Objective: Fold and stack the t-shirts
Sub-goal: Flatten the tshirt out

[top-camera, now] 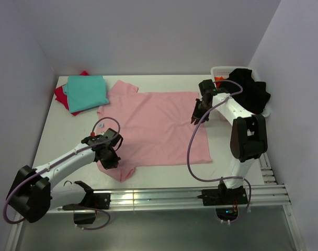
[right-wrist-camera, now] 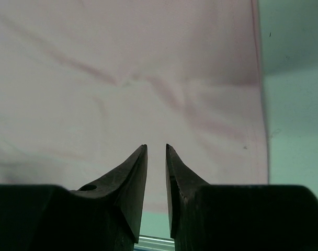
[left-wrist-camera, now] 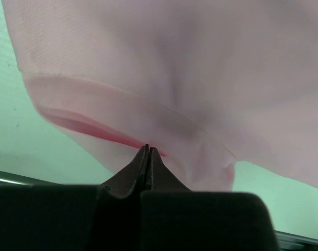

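Note:
The light pink t-shirt (top-camera: 159, 125) lies spread flat in the middle of the table. My left gripper (top-camera: 110, 157) is at its near-left sleeve. In the left wrist view the left gripper (left-wrist-camera: 148, 148) is shut with its tips pinched at the sleeve's (left-wrist-camera: 122, 125) hem opening. My right gripper (top-camera: 196, 116) hovers over the shirt's right edge. In the right wrist view the right gripper (right-wrist-camera: 156, 146) is open by a narrow gap, with nothing between the jaws and pink cloth (right-wrist-camera: 122, 78) below. The folded teal t-shirt (top-camera: 87, 91) lies on the red t-shirt (top-camera: 59, 94) at the back left.
A white basket (top-camera: 219, 70) with black cloth (top-camera: 250, 89) in it stands at the back right, behind the right arm. Walls close in the table on the left, back and right. A metal rail (top-camera: 164, 196) runs along the near edge.

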Controlling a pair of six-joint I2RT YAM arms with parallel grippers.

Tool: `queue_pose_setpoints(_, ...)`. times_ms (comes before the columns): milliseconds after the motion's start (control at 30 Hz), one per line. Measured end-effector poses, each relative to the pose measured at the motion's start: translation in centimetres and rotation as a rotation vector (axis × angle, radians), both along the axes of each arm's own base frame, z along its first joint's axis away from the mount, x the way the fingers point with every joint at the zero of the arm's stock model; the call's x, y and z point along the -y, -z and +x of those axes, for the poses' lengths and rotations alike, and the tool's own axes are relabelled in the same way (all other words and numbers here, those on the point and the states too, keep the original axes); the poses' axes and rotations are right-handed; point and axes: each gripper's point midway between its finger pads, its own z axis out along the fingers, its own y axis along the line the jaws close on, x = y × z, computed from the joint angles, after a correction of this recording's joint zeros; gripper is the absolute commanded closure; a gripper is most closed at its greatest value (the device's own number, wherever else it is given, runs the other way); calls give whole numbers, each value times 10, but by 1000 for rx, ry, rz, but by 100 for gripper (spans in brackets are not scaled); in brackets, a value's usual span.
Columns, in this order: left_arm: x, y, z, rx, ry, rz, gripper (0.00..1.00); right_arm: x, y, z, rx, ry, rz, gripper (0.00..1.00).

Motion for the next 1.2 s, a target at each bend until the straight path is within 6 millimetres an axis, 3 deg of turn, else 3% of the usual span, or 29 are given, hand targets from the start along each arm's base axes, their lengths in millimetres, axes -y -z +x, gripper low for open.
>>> queue_pose_setpoints(233,-4,21,-17,-86,-1,53,100,2,-3,-1,9,-8,5,73)
queue_pose_setpoints(433,-1,21,-15,-77,-1,46,100,4,-9,-7,34,-18,8,73)
queue_pose_setpoints(600,-3,22,-20,-99,-22,53,100,7,-2,-18,21,-26,6,74)
queue_pose_setpoints(867,-13,20,-72,-236,-69,88,100,9,1,-25,6,-23,14,74)
queue_pose_setpoints(933,-15,12,-79,-250,-84,113,91,9,-3,-25,16,-23,21,74)
queue_pose_setpoints(967,-17,4,-79,-238,-95,132,72,9,-4,-25,20,-23,23,73)
queue_pose_setpoints(1000,-16,-7,-77,-222,-111,141,61,8,-7,-25,26,-24,27,73)
queue_pose_setpoints(1067,-1,-42,-57,-108,-128,98,46,7,-12,-27,43,-29,35,72)
queue_pose_setpoints(1100,8,-60,-47,-44,-141,51,33,7,-16,-29,52,-31,41,70)
queue_pose_setpoints(1167,18,-87,-32,56,-179,-36,27,7,-22,-33,70,-35,48,66)
queue_pose_setpoints(1200,19,-93,-29,84,-190,-61,28,7,-25,-37,76,-38,52,55)
